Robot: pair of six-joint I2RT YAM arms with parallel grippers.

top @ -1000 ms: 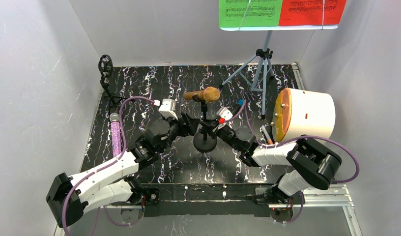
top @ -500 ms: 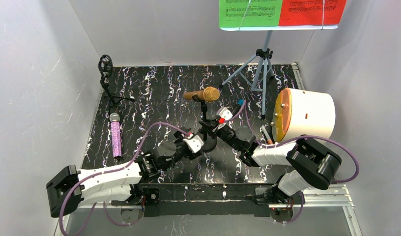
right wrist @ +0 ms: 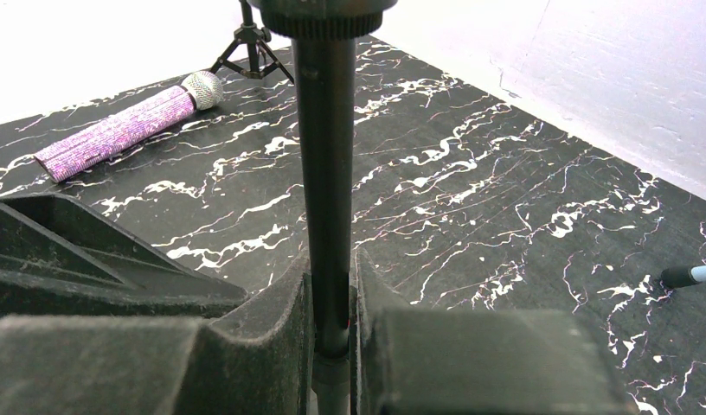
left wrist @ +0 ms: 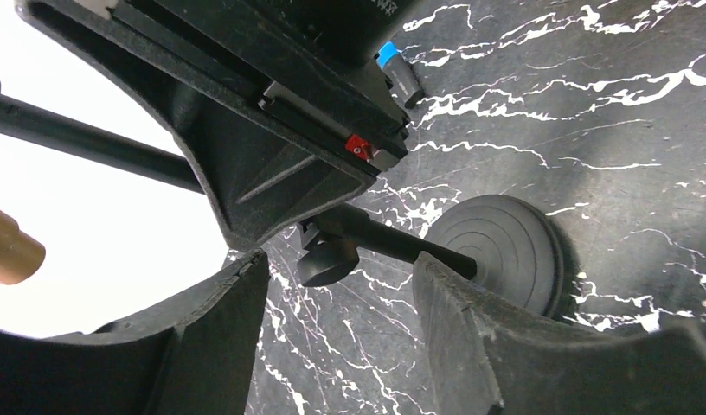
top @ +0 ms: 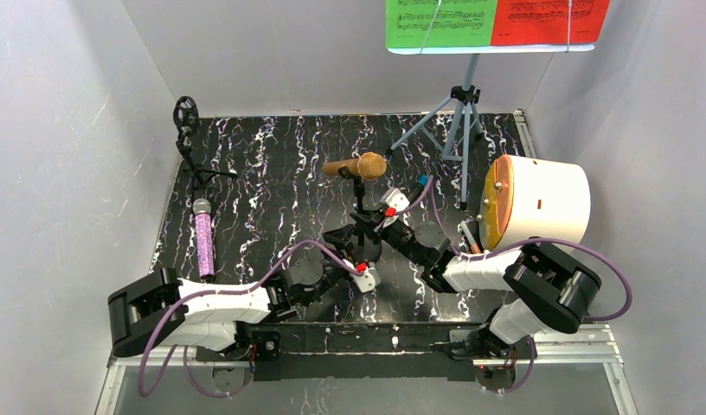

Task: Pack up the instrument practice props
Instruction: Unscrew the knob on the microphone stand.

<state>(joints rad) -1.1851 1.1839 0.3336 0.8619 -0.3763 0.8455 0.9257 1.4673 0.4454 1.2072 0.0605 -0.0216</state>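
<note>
The step in hand looks to be working the knob on the gold microphone's stand, and it wants the two arms working in order. The right fingers (right wrist: 371, 333) are clamped on the upright post partway up, so they should hold it plumb while the other arm works the knob — any twist from that side could tip the round base (left wrist: 505, 251) on the worktop (top: 272, 164). The left fingers (left wrist: 445, 303) stand apart with nothing gripped, partway up and near the post of the stand. From their own camera the post and a small knob on it show in the gap, but beyond the tips, touching neither. I judge they need to go in to the knob rather than up, though the gold microphone sits at the top of the post, well above both sets of fingers. The purple glitter microphone (top: 203, 242) lies flat on the worktop at the left, apart from both.
</note>
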